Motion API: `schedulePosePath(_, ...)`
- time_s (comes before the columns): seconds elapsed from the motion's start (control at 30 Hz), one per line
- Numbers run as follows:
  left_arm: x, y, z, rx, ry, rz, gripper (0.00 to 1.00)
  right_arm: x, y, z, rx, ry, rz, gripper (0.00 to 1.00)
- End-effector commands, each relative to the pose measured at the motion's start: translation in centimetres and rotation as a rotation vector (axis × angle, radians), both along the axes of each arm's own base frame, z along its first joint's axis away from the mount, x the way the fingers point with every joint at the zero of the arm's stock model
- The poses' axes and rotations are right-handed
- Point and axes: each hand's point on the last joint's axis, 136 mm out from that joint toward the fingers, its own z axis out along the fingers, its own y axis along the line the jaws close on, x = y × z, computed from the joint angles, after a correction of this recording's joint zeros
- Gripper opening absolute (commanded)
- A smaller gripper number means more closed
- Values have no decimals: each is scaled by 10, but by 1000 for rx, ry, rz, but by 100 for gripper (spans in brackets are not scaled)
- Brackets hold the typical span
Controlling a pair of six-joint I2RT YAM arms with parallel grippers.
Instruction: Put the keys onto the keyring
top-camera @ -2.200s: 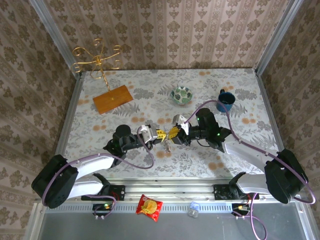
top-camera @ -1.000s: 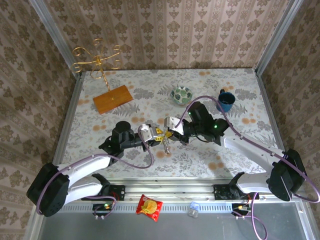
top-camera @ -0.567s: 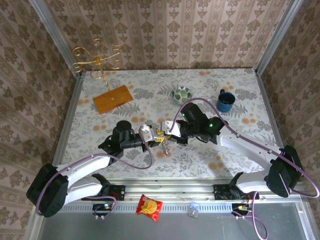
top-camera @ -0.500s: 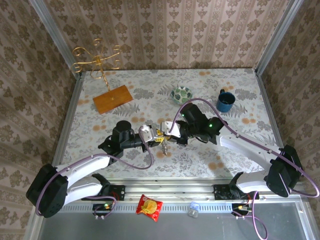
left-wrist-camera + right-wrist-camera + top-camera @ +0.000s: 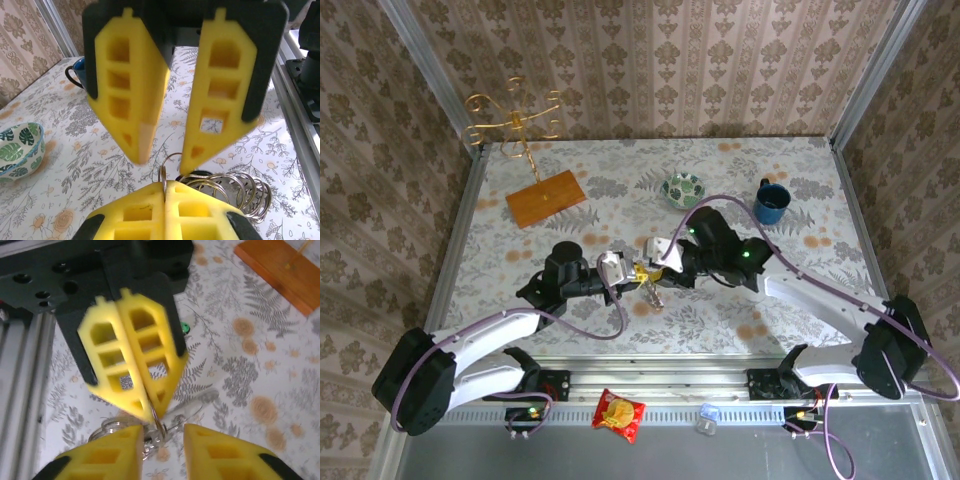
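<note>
Left gripper (image 5: 165, 192) is clamped shut, its yellow fingertips pinching the thin wire of the keyring (image 5: 163, 175), which rises just above the pads. Right gripper (image 5: 162, 161) faces it tip to tip with its jaws standing apart, one finger on either side of that wire loop. More silver coils (image 5: 235, 192) bunch just beside the left fingers. Seen from above, the keys (image 5: 651, 297) dangle directly below the two meeting grippers, over the floral table (image 5: 600, 160); they are too small to tell apart.
</note>
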Motion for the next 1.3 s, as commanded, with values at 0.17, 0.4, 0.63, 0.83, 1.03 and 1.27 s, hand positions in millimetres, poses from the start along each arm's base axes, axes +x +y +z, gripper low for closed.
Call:
schedulePosePath(0.17, -1, 0, 20, -113, -50, -5, 0, -12, -6, 6, 154, 180, -76, 39)
schedulePosePath(0.4, 1, 0, 21, -114, -53, 3, 0, -9, 1, 1, 164, 238, -76, 31)
schedulePosePath(0.63, 1, 0, 19, -111, -55, 12, 0, -4, 3, -3, 165, 292, -106, 19)
schedulePosePath(0.83, 2, 0, 17, -106, -55, 12, 0, -7, 3, 0, 191, 317, -95, 25)
schedulePosePath(1.03, 3, -1, 17, -105, -59, 10, 0, -8, 2, 6, 216, 321, -89, 26)
schedulePosePath(1.27, 2, -1, 17, -108, -58, 11, 0, -2, 3, 1, 204, 340, -106, 4)
